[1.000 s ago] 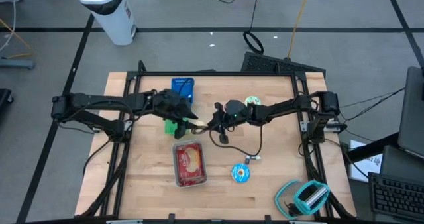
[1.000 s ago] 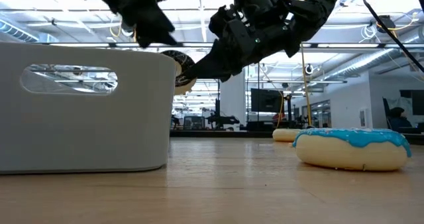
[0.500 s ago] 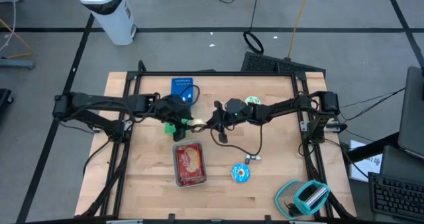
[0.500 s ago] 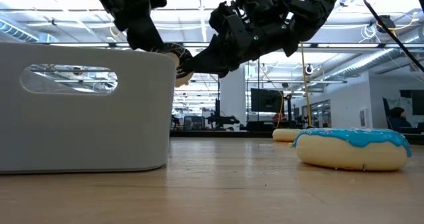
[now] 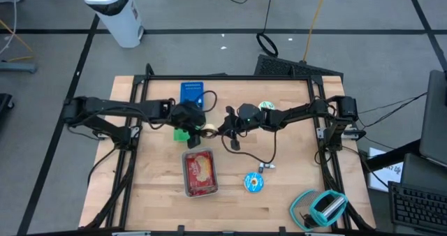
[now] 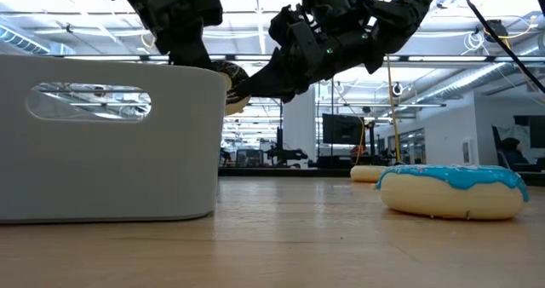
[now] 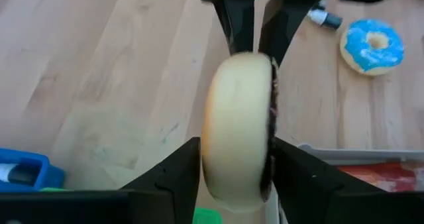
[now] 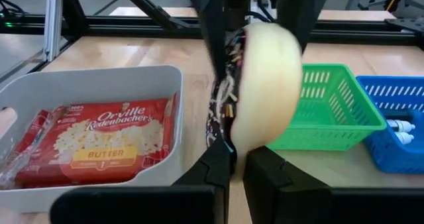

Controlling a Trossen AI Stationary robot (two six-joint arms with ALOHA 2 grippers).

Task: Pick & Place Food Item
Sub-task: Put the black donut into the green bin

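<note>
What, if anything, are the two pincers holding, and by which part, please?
Both the left pincer and the right pincer clamp one doughnut, each across its opposite edge.

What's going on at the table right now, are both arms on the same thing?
Yes. Above the middle of the table, the left gripper and the right gripper both grip one chocolate sprinkled donut, held on edge in the air, apparently a handover. Below it sit a green basket, a blue basket and a white bin holding an Orville Redenbacher's popcorn bag. A blue-frosted donut lies on the table.
</note>
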